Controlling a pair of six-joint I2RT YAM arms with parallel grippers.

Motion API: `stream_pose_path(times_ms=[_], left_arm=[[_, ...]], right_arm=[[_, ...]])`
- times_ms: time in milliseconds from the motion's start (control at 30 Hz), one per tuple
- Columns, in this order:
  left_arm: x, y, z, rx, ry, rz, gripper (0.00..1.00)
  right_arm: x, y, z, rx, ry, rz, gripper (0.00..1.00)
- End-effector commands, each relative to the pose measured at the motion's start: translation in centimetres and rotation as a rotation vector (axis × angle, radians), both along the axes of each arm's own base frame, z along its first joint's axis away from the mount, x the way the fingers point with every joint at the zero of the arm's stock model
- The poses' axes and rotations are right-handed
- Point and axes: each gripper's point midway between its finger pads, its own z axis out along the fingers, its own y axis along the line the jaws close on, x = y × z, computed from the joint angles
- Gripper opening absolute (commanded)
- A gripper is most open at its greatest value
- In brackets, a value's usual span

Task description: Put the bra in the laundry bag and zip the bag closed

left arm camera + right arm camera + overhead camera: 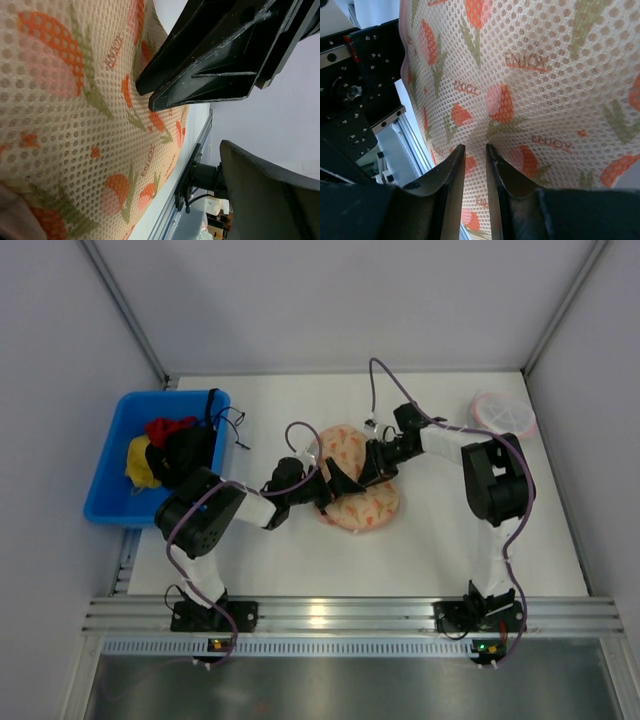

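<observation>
The laundry bag (352, 490), cream-peach mesh with orange flower prints, lies at the table's middle. It fills the left wrist view (65, 115) and the right wrist view (545, 75). My left gripper (333, 483) is over the bag's middle. It is open (184, 120), with its upper finger (200, 75) against the mesh and nothing between the jaws. My right gripper (376, 466) is on the bag's upper right part. Its jaws (475, 147) are nearly together and closing on the mesh. The bra shows in no view.
A blue bin (112, 475) with red, yellow and black clothes stands at the far left. A small round pink-rimmed white mesh item (503, 412) lies at the back right. Grey walls close in the table on three sides. A metal rail runs along the near edge.
</observation>
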Motion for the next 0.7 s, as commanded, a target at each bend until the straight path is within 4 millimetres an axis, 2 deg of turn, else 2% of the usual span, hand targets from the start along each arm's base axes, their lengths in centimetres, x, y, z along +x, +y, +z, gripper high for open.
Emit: stream_pose_path(times_ms=[0, 33, 67, 233, 267, 367, 400, 433, 467, 500, 567, 633, 667], left_arm=[[0.8, -1.3, 4.6, -0.131, -0.134, -0.028, 0.96], [0.7, -1.2, 5.0, -0.131, -0.156, -0.036, 0.98], [0.5, -1.2, 6.2, -0.143, -0.185, -0.043, 0.98], [0.1, -0.3, 8.0, -0.055, -0.291, -0.059, 0.98], [-0.3, 0.3, 7.5, -0.002, -0.259, -0.064, 0.98], [0.1, 2.0, 6.2, 0.152, -0.254, -0.010, 0.98], [-0.6, 2.9, 4.7, 0.215, -0.195, -0.014, 0.98], [-0.8, 3.5, 4.4, 0.251, -0.203, -0.010, 0.98], [-1.1, 4.0, 5.0, 0.266, -0.215, -0.004, 0.98], [-1.9, 4.7, 4.4, 0.301, -0.189, -0.015, 0.98], [-2.6, 5.7, 5.0, 0.342, -0.237, -0.035, 0.98], [-3.4, 6.8, 4.5, 0.399, -0.239, -0.050, 0.98], [-4.0, 6.9, 5.6, 0.366, -0.255, -0.061, 0.98]], right_arm=[[-0.9, 1.3, 2.4, 0.051, -0.048, 0.060, 0.24], [-0.9, 1.2, 2.2, 0.039, -0.049, 0.059, 0.24], [-0.7, 1.1, 2.1, 0.031, -0.052, 0.057, 0.24], [-0.4, 0.5, -1.0, -0.045, -0.025, 0.055, 0.23], [-0.4, 0.3, -1.6, -0.058, -0.025, 0.055, 0.23], [-0.2, -0.3, -3.2, -0.101, -0.055, 0.079, 0.22], [-0.1, -0.6, -3.8, -0.115, -0.067, 0.089, 0.22], [0.0, -0.6, -3.9, -0.121, -0.075, 0.092, 0.22], [0.1, -0.8, -4.1, -0.129, -0.078, 0.090, 0.22], [0.1, -0.9, -4.4, -0.131, -0.078, 0.095, 0.22], [0.4, -1.0, -4.4, -0.130, -0.085, 0.096, 0.21], [0.6, -1.1, -4.5, -0.130, -0.088, 0.098, 0.21], [0.8, -1.0, -4.5, -0.130, -0.089, 0.095, 0.21]])
